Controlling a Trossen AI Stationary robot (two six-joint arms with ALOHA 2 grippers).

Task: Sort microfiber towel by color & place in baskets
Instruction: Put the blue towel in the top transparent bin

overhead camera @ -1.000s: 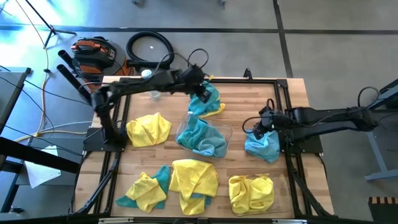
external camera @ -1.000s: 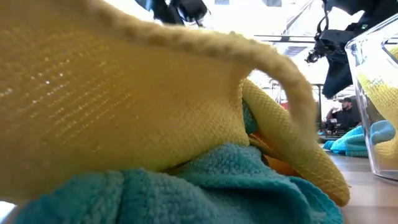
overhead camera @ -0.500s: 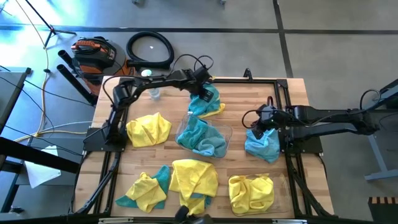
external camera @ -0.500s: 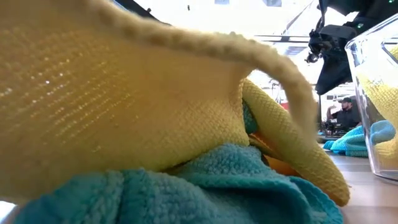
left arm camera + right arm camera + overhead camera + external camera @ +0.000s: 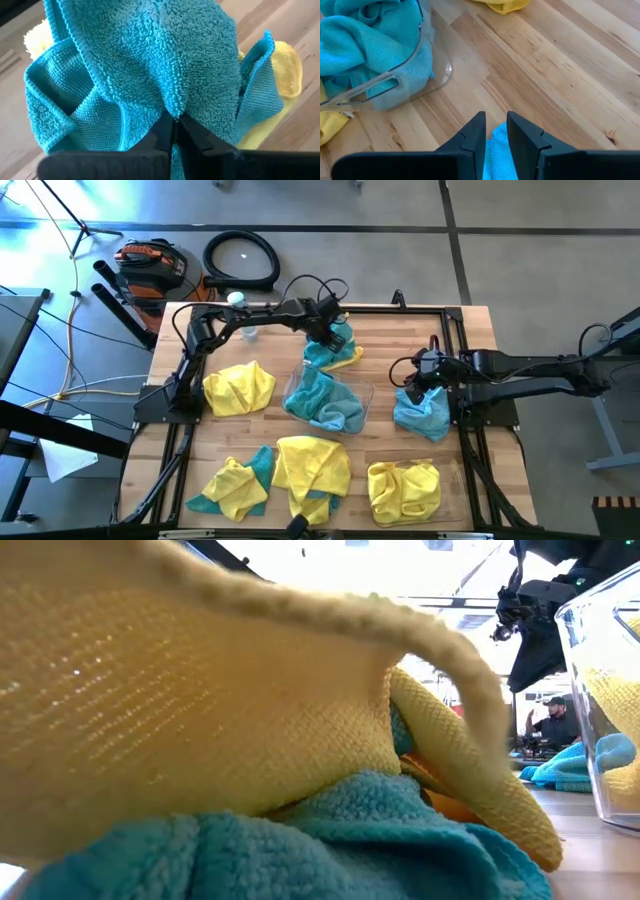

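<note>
- This looks like a robot lab or workshop.
- A wooden table (image 5: 470, 330) stands on a grey concrete floor (image 5: 520, 240).
- Cables (image 5: 40, 240), a coiled black hose (image 5: 240, 260) and an orange-and-black tool (image 5: 150, 265) lie on the floor.

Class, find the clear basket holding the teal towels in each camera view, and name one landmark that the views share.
High view: basket mid-table, right of centre.
Low view: not identifiable; yellow cloth fills much of the frame.
Left wrist view: not in it.
Right wrist view: upper left, basket rim over teal towels.
Shared landmark: the wooden table.
</note>
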